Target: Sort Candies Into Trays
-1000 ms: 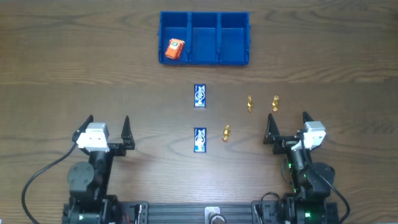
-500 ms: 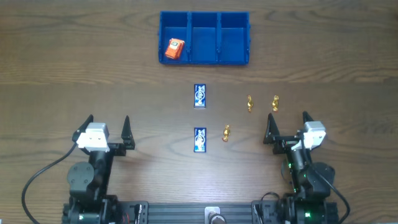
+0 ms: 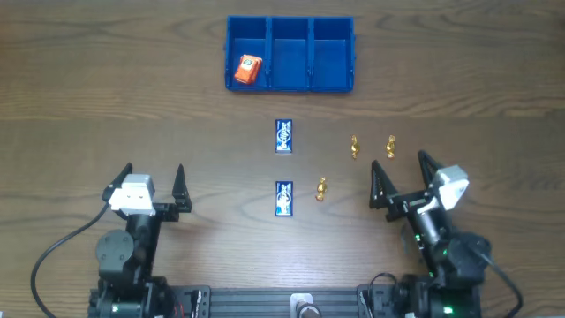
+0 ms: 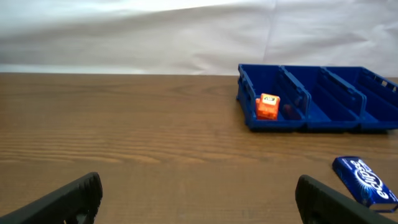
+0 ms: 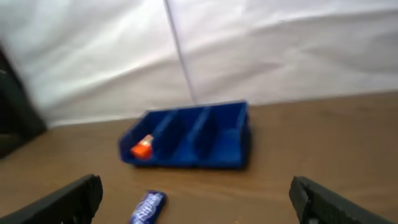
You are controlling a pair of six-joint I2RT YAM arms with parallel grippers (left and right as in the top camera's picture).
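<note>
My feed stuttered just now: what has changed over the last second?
The right arm swung slightly toward the table's middle, and its open pincer now angles left; it grasped nothing. The left pincer, the orange candy in the blue tray, the blue bars and the gold candies stayed put.

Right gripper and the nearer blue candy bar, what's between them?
One gold-wrapped candy lies between the right gripper and blue bar, in the top view.

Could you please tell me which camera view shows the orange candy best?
The top view: it looks straight down on the orange candy, unobstructed in the blue tray's leftmost compartment. Both wrist views show it side-on, partly behind the tray wall.
</note>
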